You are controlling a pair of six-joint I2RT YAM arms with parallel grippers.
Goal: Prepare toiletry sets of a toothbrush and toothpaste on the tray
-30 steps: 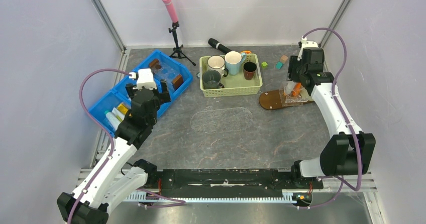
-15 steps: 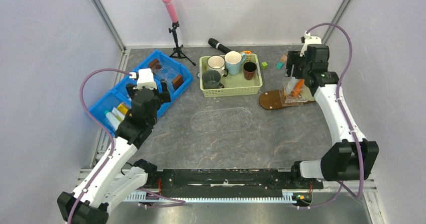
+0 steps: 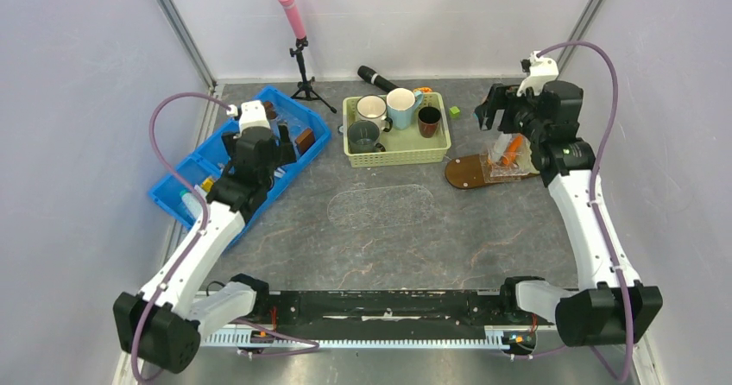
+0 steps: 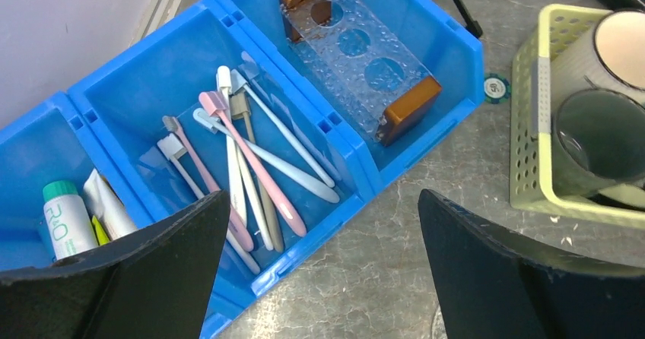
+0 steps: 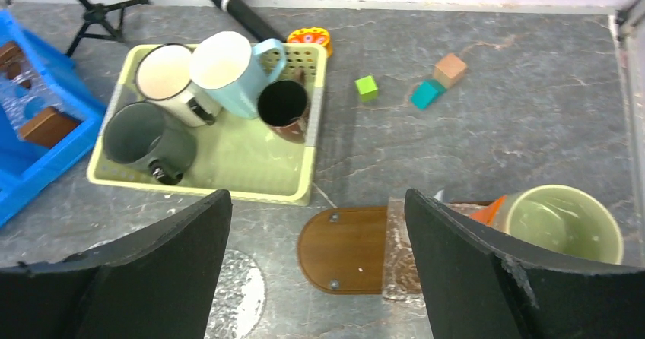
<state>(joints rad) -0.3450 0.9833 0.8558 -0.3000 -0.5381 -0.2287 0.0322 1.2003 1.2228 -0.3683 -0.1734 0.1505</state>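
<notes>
Your right tool (image 5: 316, 202) lifted wide off the tray (image 5: 342, 251), toothpaste (image 5: 487, 210) delivered; your left tool (image 4: 323, 198), wide, hovered above toothbrushes (image 4: 243, 164), none apparently placed yet.

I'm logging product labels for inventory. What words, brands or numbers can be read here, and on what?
"R2O", as near as it reads, on the white green-capped toothpaste tube in the blue bin's leftmost compartment.
Small round token on the table beside the bin: a short mark, too small to read.
Nothing else shows legible text.
</notes>
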